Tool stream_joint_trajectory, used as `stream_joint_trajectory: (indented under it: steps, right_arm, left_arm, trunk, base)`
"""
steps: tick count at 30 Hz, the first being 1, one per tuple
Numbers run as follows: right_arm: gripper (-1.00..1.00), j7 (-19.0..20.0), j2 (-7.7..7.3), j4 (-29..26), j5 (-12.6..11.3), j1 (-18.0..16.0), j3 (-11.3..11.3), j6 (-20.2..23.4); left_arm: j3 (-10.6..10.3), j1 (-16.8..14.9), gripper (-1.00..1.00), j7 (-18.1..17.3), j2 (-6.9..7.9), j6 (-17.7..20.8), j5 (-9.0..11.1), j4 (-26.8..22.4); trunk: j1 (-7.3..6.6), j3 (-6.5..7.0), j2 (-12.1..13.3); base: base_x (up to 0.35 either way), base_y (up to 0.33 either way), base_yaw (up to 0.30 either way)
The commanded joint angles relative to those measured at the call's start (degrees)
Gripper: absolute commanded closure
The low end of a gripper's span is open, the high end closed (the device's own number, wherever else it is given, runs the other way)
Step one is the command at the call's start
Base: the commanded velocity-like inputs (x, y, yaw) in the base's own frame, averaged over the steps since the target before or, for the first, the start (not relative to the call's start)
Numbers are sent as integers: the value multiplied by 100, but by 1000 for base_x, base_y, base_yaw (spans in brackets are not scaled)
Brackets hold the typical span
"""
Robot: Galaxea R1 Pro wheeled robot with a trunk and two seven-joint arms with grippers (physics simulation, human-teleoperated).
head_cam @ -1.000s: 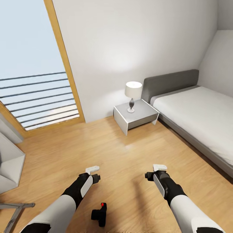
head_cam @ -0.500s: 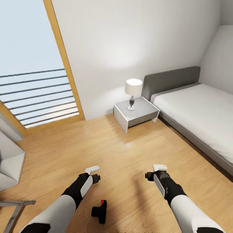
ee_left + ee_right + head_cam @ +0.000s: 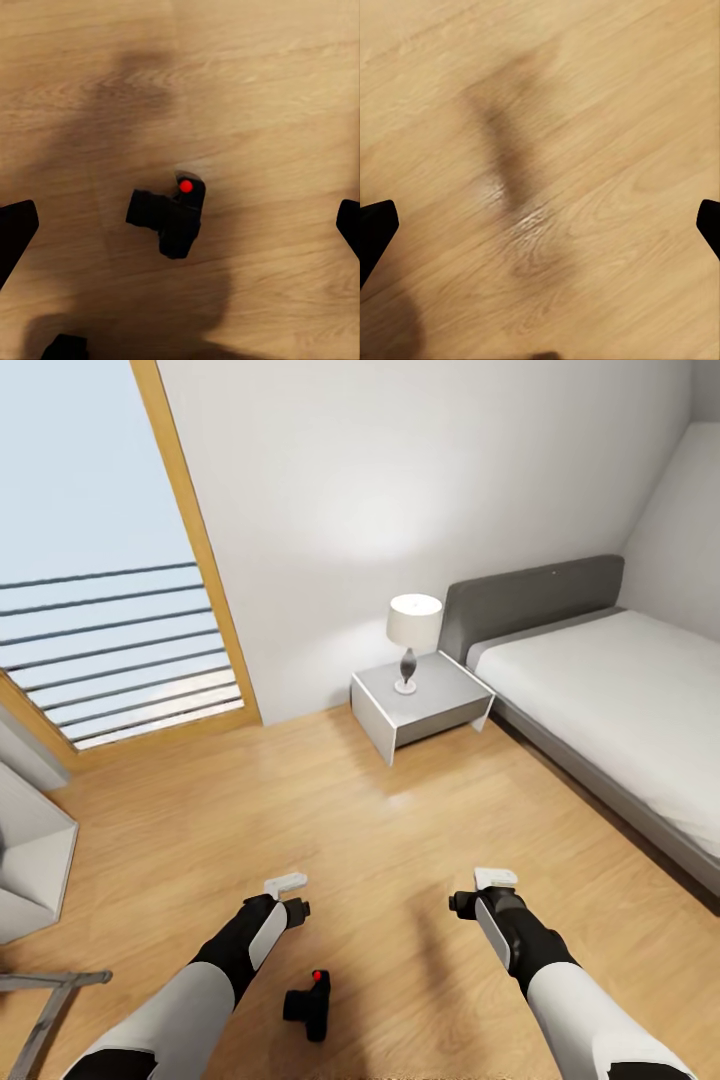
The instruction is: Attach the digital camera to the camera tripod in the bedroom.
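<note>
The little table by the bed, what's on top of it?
A lamp with a white shade stands on the table. Nothing else shows on top; its underside and back are hidden.

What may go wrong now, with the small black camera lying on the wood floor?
The small black camera with the red button lies low on the light wood floor, close to the robot, so the base might bump it. The open left gripper is above the floor; a fast descent might knock it aside.
</note>
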Motion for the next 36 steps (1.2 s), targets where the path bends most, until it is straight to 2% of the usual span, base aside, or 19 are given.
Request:
stream_joint_trajectory:
  steps: [1, 36]
  right_arm:
    - [-100, -26, 5, -9, -28, -1, -12, 23]
    - [-100, -20, -12, -9, -15, -1, -2, 30]
  left_arm:
    - [-13, -1, -100, 40, 1, 22, 54, -9]
    - [-14, -1, -100, 25, 4, -3, 30, 109]
  trunk:
    - [0, -14, -2]
    - [0, -336, -2]
  base:
    - [0, 0, 0]
    - [0, 0, 0]
